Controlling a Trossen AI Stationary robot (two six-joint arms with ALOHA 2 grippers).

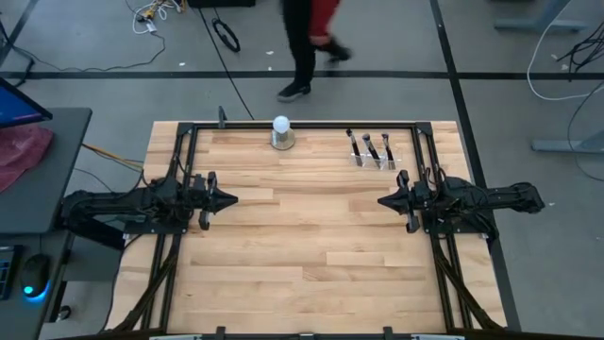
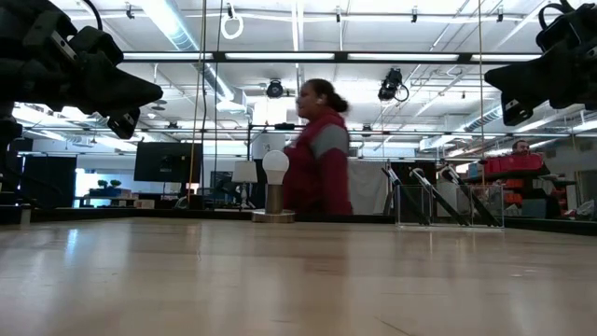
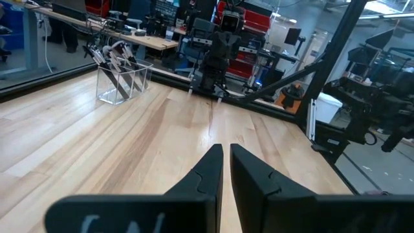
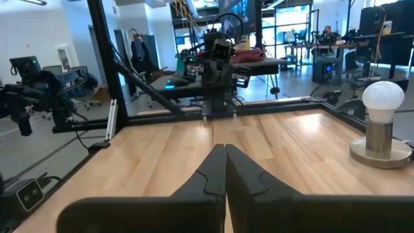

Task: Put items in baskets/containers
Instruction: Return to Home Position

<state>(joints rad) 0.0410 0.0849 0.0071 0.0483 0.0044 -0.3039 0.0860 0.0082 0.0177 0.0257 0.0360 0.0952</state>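
Clear plastic, low and boxy, the holder (image 1: 376, 159) stands near the right gripper (image 1: 383, 201), off to one side of its fingertips and well apart from the left gripper (image 1: 229, 199); slender dark-handled brushes (image 1: 369, 144) lean inside it; none shows loose on the pale plank table (image 1: 302, 255), so the sorting looks finished; both matte black finger pairs hold nothing, the right pressed together, the left all but closed.
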